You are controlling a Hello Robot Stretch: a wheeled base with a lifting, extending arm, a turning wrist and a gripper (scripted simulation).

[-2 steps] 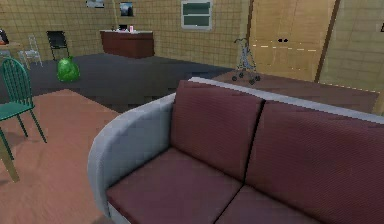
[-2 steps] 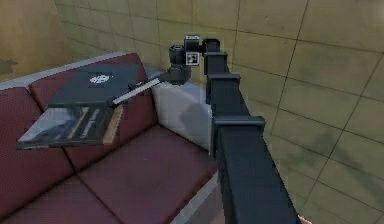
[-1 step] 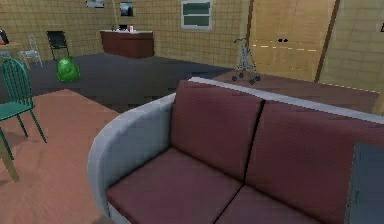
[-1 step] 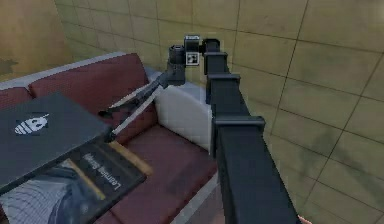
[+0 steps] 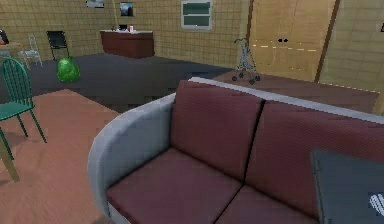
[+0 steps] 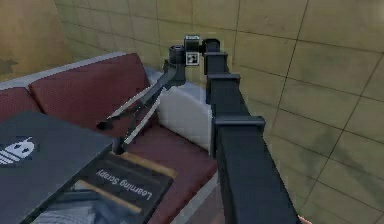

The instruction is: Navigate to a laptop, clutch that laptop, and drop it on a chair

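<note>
Plainly, the laptop [image 6: 48, 160], a dark flat slab, lies on the seat of the maroon sofa [image 6: 95, 85], with a book [image 6: 110, 195] just beside it on that seat. The arm [image 6: 235, 130] rises beside the sofa's grey armrest [image 6: 185, 118], and the gripper [image 6: 120, 138] slants down toward the seat near the laptop's edge. Whether it grips or holds anything cannot be told. A green chair [image 5: 15, 85] stands well apart from the sofa.

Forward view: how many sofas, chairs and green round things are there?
Sofa: 1
Chairs: 3 (green chair, white chair, black chair)
Green round thing: 1
Total: 5
</note>
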